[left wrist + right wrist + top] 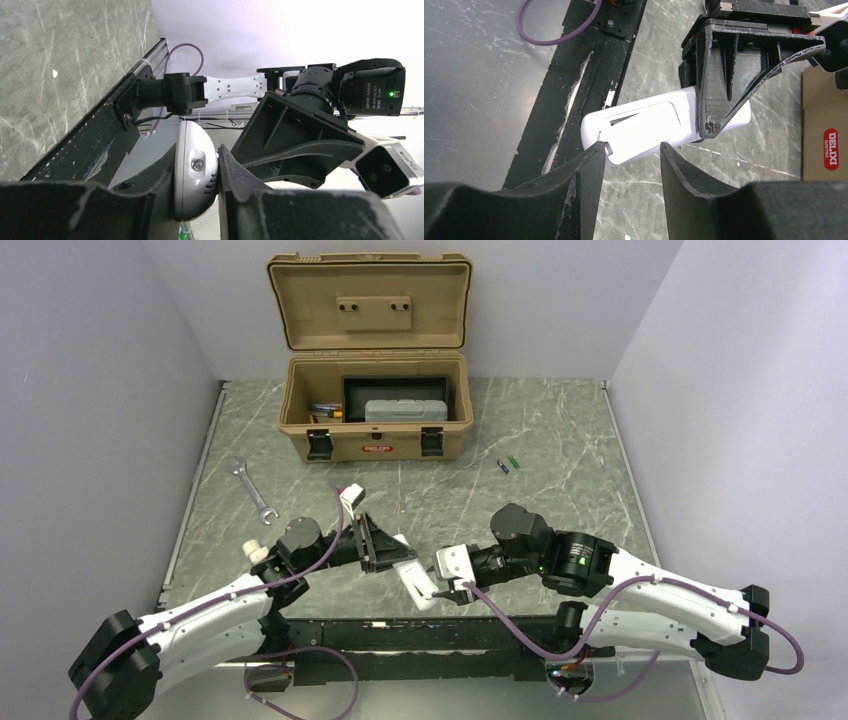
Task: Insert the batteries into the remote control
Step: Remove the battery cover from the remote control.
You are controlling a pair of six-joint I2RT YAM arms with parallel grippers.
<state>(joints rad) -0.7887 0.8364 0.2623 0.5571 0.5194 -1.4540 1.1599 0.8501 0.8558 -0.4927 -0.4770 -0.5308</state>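
The white remote control [414, 583] is held off the table near the front edge, with my left gripper [398, 558] shut on its upper end. In the left wrist view its rounded end [194, 170] is pinched between the two black fingers. The right wrist view shows its back [644, 127] with the long compartment recess. My right gripper [630, 149] is open, its tips straddling the remote's lower edge, the left fingertip [596, 152] touching a small clip. The batteries [508, 464], one purple and one green, lie on the table right of the toolbox, far from both grippers.
An open tan toolbox [374, 408] stands at the back centre, holding a grey case. A silver wrench [253, 493] lies at the left. A small white tab [352, 495] rests just behind the left arm. A black rail [400, 632] runs along the near edge.
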